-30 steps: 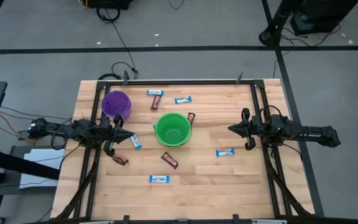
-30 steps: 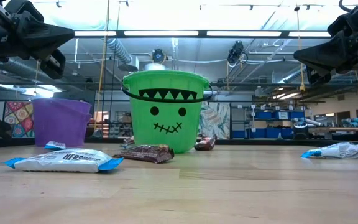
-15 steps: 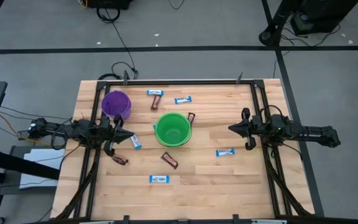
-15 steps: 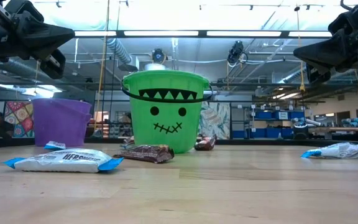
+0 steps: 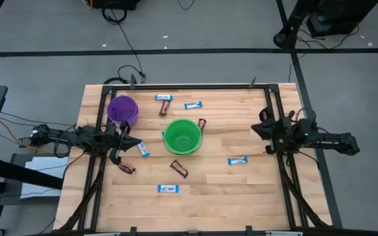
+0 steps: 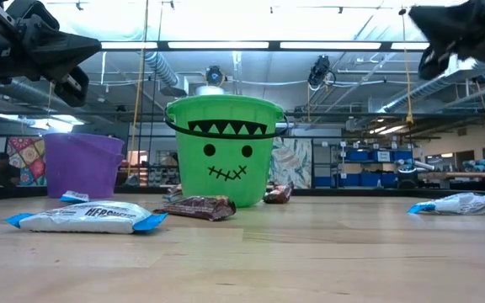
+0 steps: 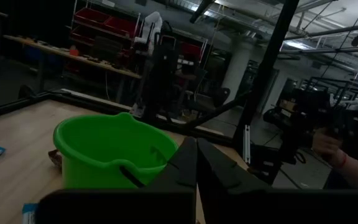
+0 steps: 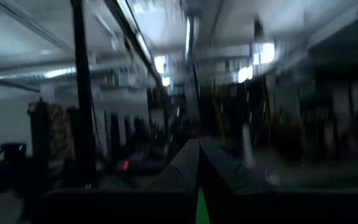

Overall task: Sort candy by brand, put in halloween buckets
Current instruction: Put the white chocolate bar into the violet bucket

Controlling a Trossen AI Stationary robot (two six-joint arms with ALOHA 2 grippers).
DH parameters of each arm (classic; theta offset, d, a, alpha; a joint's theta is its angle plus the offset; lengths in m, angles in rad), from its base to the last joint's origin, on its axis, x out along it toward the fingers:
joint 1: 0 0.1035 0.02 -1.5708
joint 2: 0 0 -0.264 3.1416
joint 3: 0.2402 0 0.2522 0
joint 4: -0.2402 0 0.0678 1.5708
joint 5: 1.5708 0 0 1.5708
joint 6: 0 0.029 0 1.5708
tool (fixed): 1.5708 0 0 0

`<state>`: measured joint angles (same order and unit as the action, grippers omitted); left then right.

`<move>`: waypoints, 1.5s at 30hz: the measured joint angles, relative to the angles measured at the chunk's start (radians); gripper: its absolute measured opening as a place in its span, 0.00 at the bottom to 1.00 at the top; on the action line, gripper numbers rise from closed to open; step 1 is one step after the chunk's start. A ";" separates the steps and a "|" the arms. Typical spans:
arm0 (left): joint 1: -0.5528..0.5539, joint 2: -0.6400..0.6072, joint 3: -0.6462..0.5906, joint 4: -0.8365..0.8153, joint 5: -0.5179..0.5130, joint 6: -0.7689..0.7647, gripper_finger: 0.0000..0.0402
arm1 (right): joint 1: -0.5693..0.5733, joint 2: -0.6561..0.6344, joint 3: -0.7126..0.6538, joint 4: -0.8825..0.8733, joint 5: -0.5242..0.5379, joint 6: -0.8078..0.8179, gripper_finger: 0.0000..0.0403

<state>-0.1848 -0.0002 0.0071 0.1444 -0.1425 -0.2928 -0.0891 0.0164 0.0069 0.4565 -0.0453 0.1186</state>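
Two buckets (image 5: 123, 109), six blue candies (image 5: 168, 189), four brown (image 5: 178, 168).

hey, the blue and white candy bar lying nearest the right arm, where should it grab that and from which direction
Judging by its pose, take the blue-and-white bar from straight above, fingers across its narrow middle. It lies flat on the table, long axis roughly left-right, with bare wood all around. The right hand, shut, is closest.

Overhead and table-level views, both on the green bucket (image 5: 182, 136).

Green bucket (image 5: 181, 136) upright mid-frame, purple bucket (image 5: 122, 109) at its upper left; blue-white and brown candy bars (image 5: 168, 189) scattered around them.
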 joint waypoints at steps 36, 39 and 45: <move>0.000 0.000 0.000 0.025 -0.006 0.000 0.01 | 0.027 1.008 0.716 -0.226 0.028 -0.168 0.06; 0.000 0.000 0.000 0.042 -0.013 0.014 0.01 | 0.036 1.061 0.743 -0.263 0.028 -0.134 0.06; 0.000 0.000 0.000 0.068 -0.084 0.134 0.01 | 0.071 1.179 0.765 -0.357 0.033 -0.112 0.06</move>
<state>-0.1852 0.0002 0.0074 0.2128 -0.2267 -0.1588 -0.0181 1.1950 0.7720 0.0990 -0.0127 0.0071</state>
